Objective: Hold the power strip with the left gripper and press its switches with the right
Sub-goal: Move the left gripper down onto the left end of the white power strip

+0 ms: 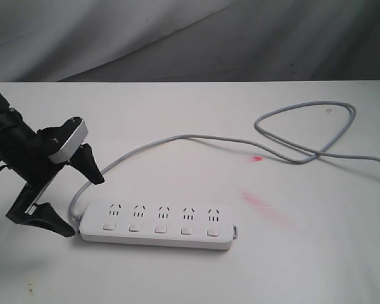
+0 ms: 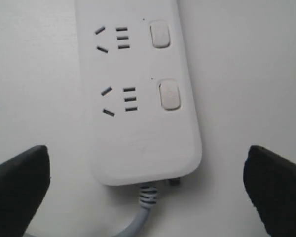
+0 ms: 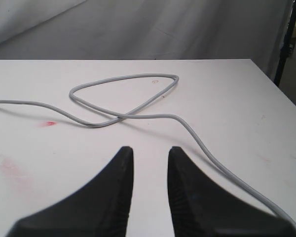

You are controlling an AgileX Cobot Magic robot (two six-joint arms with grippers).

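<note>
Shows power strip (image 1: 157, 225) flat on table (image 1: 304, 272), lower centre of exterior view, cord (image 1: 177, 138) looping off to upper right. Puts left gripper (image 1: 82, 206) at strip's left, cord end, fingers (image 2: 19, 187) spread wide either side, gripping nothing; likely lined up to clamp and steady it. Leaves switches (image 1: 159, 228) clear on top. Finds right gripper (image 3: 149, 153) off over cord loop, fingers only slightly apart, empty, probably narrowed for poking buttons.

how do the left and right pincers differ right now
The left pincer is spread wide; the right pincer shows only a narrow gap. The left flanks the power strip's end; the right faces the table and looped cord. Both are black and hold nothing.
</note>
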